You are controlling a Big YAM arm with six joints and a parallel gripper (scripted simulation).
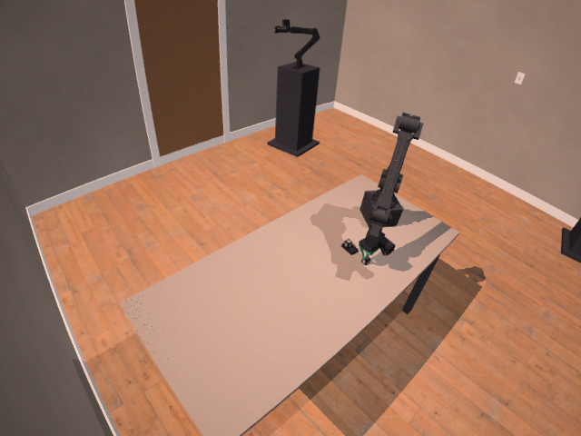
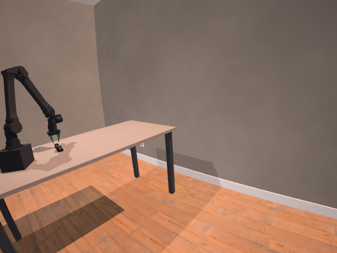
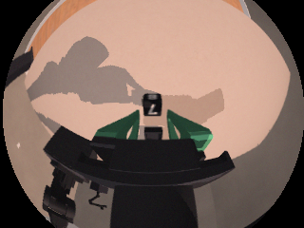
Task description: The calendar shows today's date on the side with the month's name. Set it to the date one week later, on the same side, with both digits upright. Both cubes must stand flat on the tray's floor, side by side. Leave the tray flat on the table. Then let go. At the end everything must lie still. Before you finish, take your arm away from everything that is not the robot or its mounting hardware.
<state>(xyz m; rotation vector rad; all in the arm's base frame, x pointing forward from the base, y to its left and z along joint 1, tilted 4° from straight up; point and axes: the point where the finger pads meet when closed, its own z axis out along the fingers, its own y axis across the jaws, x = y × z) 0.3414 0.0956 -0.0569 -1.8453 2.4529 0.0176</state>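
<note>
The small dark calendar tray (image 1: 350, 248) lies on the table just in front of the arm's base. It is too small to read the month's name. My gripper (image 1: 366, 257) points down just right of the tray, a little above the table, with its green fingers partly open and nothing held between them. In the wrist view a dark cube with a white mark (image 3: 151, 104) lies just beyond the fingertips. A second dark piece (image 3: 152, 132) shows between the fingers; I cannot tell what it is. In the side view the gripper (image 2: 55, 139) hovers just above the dark calendar pieces (image 2: 58, 147).
The arm's black base (image 1: 380, 210) stands close behind the tray, near the table's far right edge (image 1: 450, 236). A second arm on a black pedestal (image 1: 295, 110) stands on the floor far behind the table.
</note>
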